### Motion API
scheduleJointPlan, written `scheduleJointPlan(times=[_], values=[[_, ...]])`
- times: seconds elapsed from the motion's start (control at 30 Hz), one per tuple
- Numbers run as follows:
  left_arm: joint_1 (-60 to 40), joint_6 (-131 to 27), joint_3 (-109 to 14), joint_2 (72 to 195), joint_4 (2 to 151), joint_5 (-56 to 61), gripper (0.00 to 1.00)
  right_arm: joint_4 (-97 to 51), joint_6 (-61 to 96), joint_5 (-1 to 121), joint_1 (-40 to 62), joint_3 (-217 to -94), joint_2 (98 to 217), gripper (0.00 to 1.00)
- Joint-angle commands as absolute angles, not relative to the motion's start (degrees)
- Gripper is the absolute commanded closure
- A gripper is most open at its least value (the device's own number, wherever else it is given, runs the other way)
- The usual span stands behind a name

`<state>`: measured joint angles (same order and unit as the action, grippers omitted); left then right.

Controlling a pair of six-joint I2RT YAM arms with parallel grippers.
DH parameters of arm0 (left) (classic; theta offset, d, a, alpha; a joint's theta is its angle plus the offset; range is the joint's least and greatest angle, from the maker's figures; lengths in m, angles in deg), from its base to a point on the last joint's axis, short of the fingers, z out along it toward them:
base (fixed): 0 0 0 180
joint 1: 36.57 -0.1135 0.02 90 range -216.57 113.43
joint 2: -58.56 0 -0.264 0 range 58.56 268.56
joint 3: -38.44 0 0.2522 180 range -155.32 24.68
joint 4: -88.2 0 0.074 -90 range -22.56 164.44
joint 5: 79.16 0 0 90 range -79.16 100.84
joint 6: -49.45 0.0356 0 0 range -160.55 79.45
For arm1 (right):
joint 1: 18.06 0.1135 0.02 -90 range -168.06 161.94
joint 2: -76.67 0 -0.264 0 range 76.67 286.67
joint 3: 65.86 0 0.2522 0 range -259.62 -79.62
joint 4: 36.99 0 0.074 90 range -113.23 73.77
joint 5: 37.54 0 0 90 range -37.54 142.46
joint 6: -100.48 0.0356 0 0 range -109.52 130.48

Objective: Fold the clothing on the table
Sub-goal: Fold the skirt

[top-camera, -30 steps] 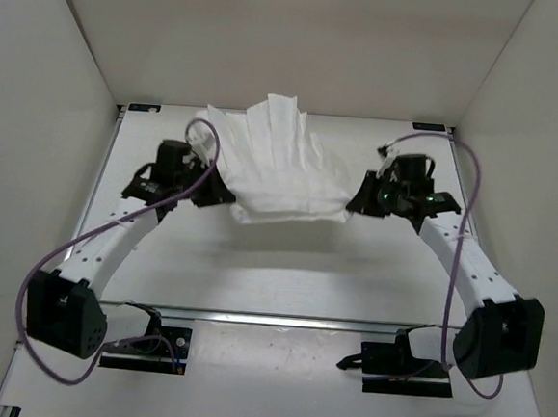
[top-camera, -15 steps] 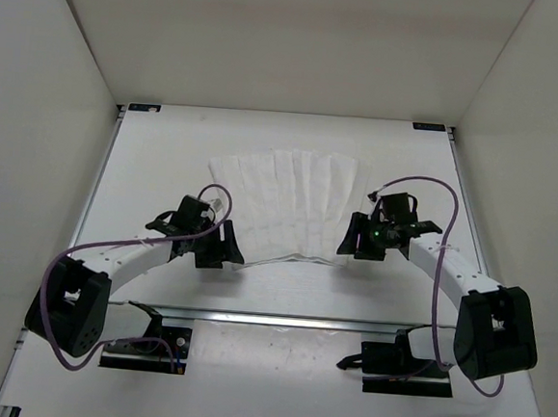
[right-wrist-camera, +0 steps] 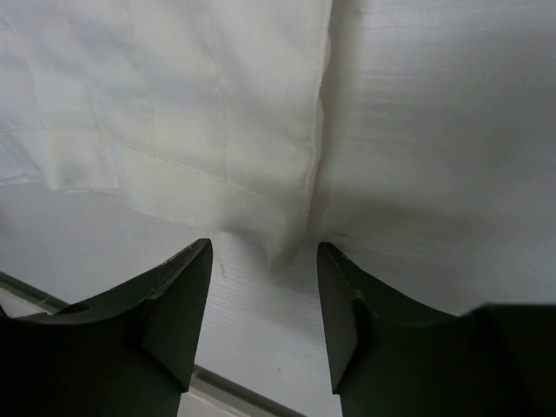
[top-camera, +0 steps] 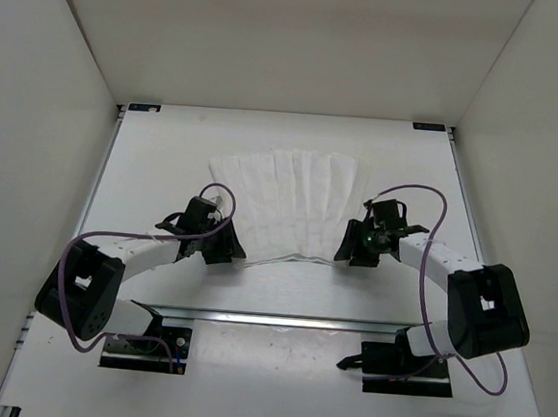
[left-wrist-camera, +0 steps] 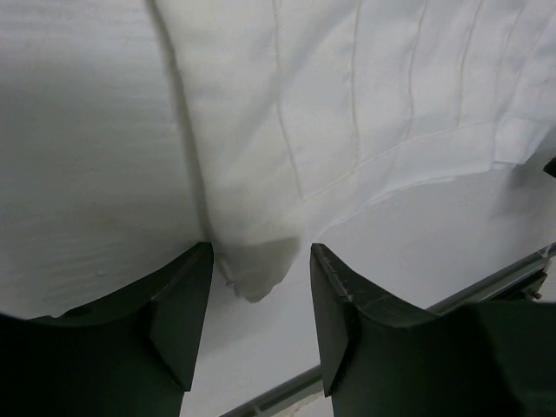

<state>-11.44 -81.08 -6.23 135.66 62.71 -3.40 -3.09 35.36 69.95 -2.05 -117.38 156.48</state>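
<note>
Bright, even light in the top view — wrist views dimmer, soft shadows along the clothing (left-wrist-camera: 347, 104).

Three big walls stand around the work place. The back wall (top-camera: 292, 45) is plain and pale, a creamy white. The left wall (top-camera: 32, 150) and the right wall (top-camera: 540, 142) have the same pale colour and are just as plain. All three look smooth and dull, not shiny. Each side wall meets the back wall in one straight corner line.

Low down in the top view lie two flat black plates, well apart. The left black plate (top-camera: 131, 348) sits near the left wall. The right black plate (top-camera: 383, 357) sits more to the right.
</note>
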Motion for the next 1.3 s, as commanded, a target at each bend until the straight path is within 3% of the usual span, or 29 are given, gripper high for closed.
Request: scheduleJointPlan(times=[0.0, 0.07, 0.13, 0.17, 0.2, 0.23, 0.37, 0.47, 0.53, 0.57, 0.67, 0.77, 0.97, 1.27], values=[[-10.64, -82.2, -6.43, 138.27, 65.38, -0.41, 0.4, -7.14, 36.32, 67.58, -1.45, -116.54, 158.31, 0.54], [-10.64, -82.29, -6.87, 139.42, 66.87, -1.55, 0.45, -7.84, 36.59, 68.01, -2.23, -116.54, 159.46, 0.62], [-10.72, -82.99, -6.7, 139.42, 67.67, -2.17, 0.7, -8.11, 36.67, 68.54, -2.41, -116.71, 160.42, 0.75], [-10.03, -83.26, -6.26, 138.81, 68.45, -2.17, 0.78, -7.68, 36.24, 69.06, -2.58, -117.67, 161.12, 0.84], [-9.94, -83.26, -6.52, 138.81, 68.55, -2.26, 0.94, -7.5, 36.14, 69.15, -2.41, -118.55, 160.96, 0.94], [-10.11, -83.61, -6.52, 138.02, 68.38, -2.17, 1.0, -7.06, 35.97, 69.76, -2.41, -118.99, 161.13, 1.0], [-15.1, -80.03, -12.56, 138.97, 66.28, -3.92, 1.0, -5.65, 36.14, 72.13, -2.76, -126.89, 162.62, 1.0], [-20.37, -74.76, -30.73, 146.15, 59.08, -3.58, 1.0, -1.88, 34.65, 72.24, -3.2, -142.95, 167.1, 1.0], [-22.23, -71.58, -51.15, 151.45, 49.88, -3.66, 1.0, 4.51, 32.55, 71.27, -3.11, -161.88, 172.62, 1.0], [-23.37, -70.18, -55.78, 154.33, 47.65, -3.32, 1.0, 8.11, 31.58, 70.31, -3.2, -170.94, 174.82, 1.0], [-23.21, -67.63, -69.94, 156.74, 39.04, -1.04, 1.0, 13.24, 29.91, 67.58, -2.76, -182.17, 176.42, 1.0], [-23.3, -67.0, -62.62, 152.88, 40.5, -1.55, 1.0, 10.54, 30.34, 68.53, -2.76, -173.54, 172.66, 1.0], [-22.08, -72.97, -26.44, 140.14, 53.86, -7.44, 1.0, 4.02, 31.66, 72.49, -0.93, -145.06, 163.52, 1.0], [-12.57, -77.89, -9.16, 123.89, 48.53, -7.27, 1.0, 8.92, 36.57, 74.34, 3.99, -122.27, 146.2, 1.0]])
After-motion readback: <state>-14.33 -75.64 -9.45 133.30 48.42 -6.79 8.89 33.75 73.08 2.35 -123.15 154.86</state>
